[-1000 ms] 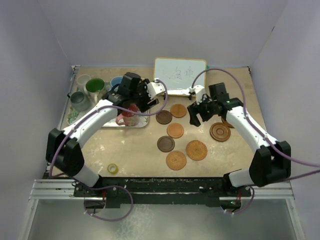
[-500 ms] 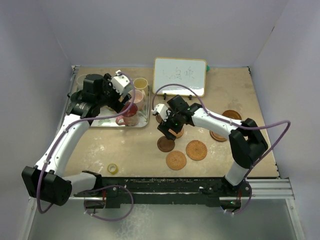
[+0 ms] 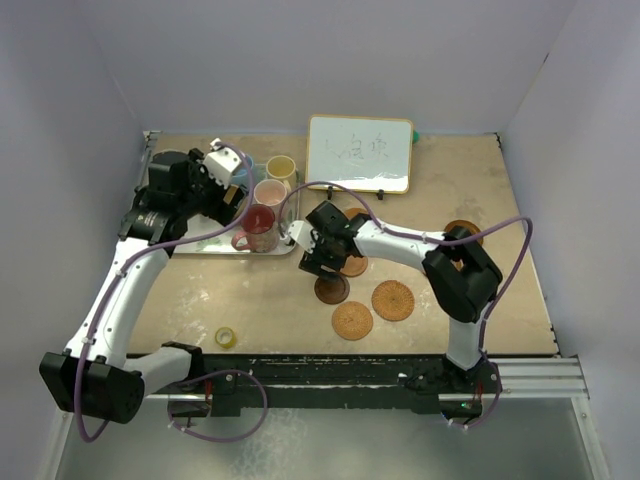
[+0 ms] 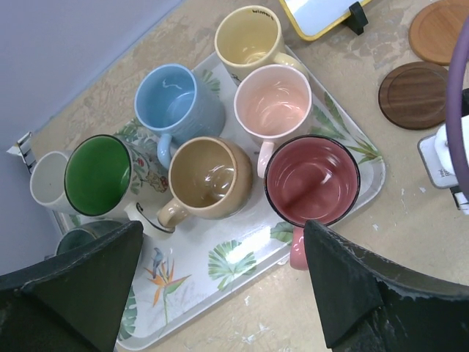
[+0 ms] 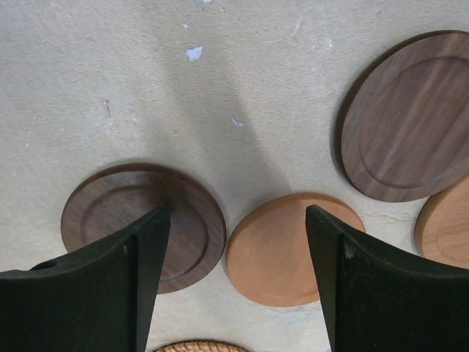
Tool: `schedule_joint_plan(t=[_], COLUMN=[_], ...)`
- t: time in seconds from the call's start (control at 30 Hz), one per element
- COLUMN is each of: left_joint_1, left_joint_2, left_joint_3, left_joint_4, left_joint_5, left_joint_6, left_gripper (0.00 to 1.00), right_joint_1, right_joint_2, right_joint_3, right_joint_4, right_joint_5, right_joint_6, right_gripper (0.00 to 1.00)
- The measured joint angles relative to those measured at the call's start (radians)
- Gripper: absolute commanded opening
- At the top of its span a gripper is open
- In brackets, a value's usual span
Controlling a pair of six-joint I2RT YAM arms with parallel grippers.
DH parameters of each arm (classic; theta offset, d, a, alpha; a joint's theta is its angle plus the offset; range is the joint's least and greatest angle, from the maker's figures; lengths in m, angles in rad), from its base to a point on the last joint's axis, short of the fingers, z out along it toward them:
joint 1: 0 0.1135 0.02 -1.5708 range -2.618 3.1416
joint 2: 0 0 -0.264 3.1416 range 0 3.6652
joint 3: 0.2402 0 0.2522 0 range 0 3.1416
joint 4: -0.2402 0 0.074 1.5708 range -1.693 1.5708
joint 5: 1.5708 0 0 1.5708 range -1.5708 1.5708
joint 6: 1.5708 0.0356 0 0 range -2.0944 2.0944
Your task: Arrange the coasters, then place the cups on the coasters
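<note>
Left hand (image 4: 223, 236) hangs over the leaf-patterned tray (image 4: 212, 273) at the far left of the desk (image 3: 260, 300). Its fingers are wide apart, with nothing between them. All eight cups stand upright on the tray: yellow cup (image 4: 249, 38) farthest back, light blue cup (image 4: 176, 103) beside it on the left and pink cup (image 4: 272, 103) in front of it, then tan cup (image 4: 209, 176) and red cup (image 4: 311, 180). The green-lined cup (image 4: 97, 174) and white cup (image 4: 45, 187) are at the left edge, and the grey cup (image 4: 84, 238) is partly hidden behind the left finger. Right hand (image 5: 236, 216) is low over the desk just right of the tray, fingers apart and gripping nothing. In the right wrist view one finger overlaps a dark wood coaster (image 5: 139, 220). A light wood coaster (image 5: 289, 249) lies just beside that one, and a second dark coaster (image 5: 410, 117) lies farther off. In the top view two rattan coasters (image 3: 393, 299) lie flat toward the near edge, and another wood coaster (image 3: 463, 229) shows beside the right arm's elbow. No cup is on a coaster. A whiteboard (image 3: 360, 152) stands at the back of the desk, and a yellow tape roll (image 3: 226, 337) lies near the front left.
</note>
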Motion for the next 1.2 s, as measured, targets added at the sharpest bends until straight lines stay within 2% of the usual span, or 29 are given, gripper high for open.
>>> schedule_joint_plan(t=[0.5,0.87,1.2], left_joint_1=[0.006,0.013,0.013], left_joint_2=[-0.034,-0.053,-0.054], left_joint_3=[-0.052,-0.063,-0.071], left_joint_4=[0.023,0.031,0.045], left_joint_5=[-0.002,-0.012,-0.012], left_joint_6=[-0.006,-0.011,-0.011], left_gripper=[0.87,0.87,0.87], right_joint_1=[0.009,-0.037,-0.069], right_joint_2=[0.037,0.099,0.116], right_joint_3=[0.031,0.124,0.127], right_joint_4=[0.016,0.018,0.003], right_joint_5=[0.105,0.175,0.190], right_joint_6=[-0.037,-0.046,-0.065], right_gripper=[0.67,0.65,0.64])
